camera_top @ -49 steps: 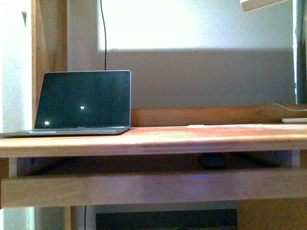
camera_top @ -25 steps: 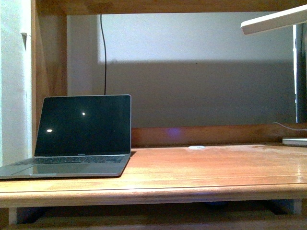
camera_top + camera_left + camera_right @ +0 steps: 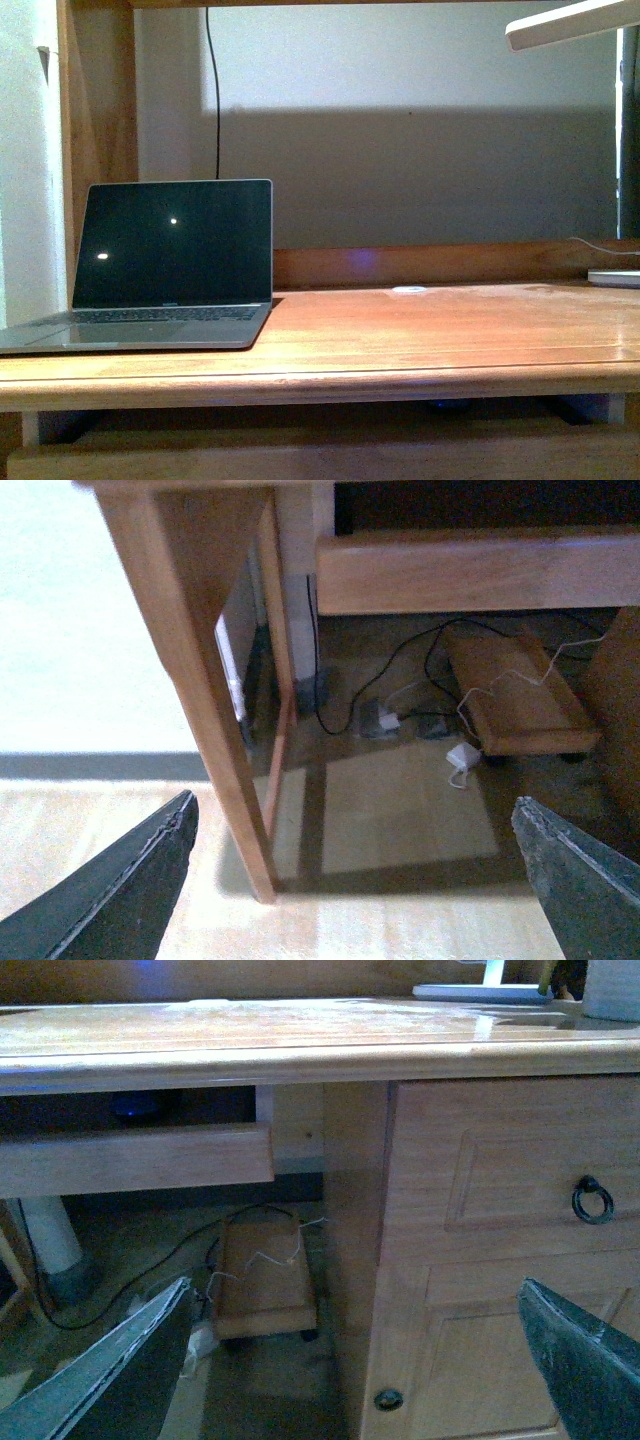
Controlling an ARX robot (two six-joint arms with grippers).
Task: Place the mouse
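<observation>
Desk: a wide wooden desk with a rounded front edge is seen in the front view, backed by a low wooden rail.
Laptop: an open grey laptop with a dark screen is set on the left part of the desktop, its screen upright.
Shelf: a wooden pull-out shelf is seen just under the desktop.
Left gripper: the left gripper is held with its dark fingers spread wide and nothing between them; the floor and a desk leg are seen past it.
Right gripper: the right gripper is likewise spread wide and empty, in front of the desk's drawer side.
Mouse: the small dark rounded mouse is made out in shadow on the pull-out shelf, marked by a bluish glow; logo and wheel cannot be told.
Disc: a small flat white disc lies on the desktop near the back rail.
</observation>
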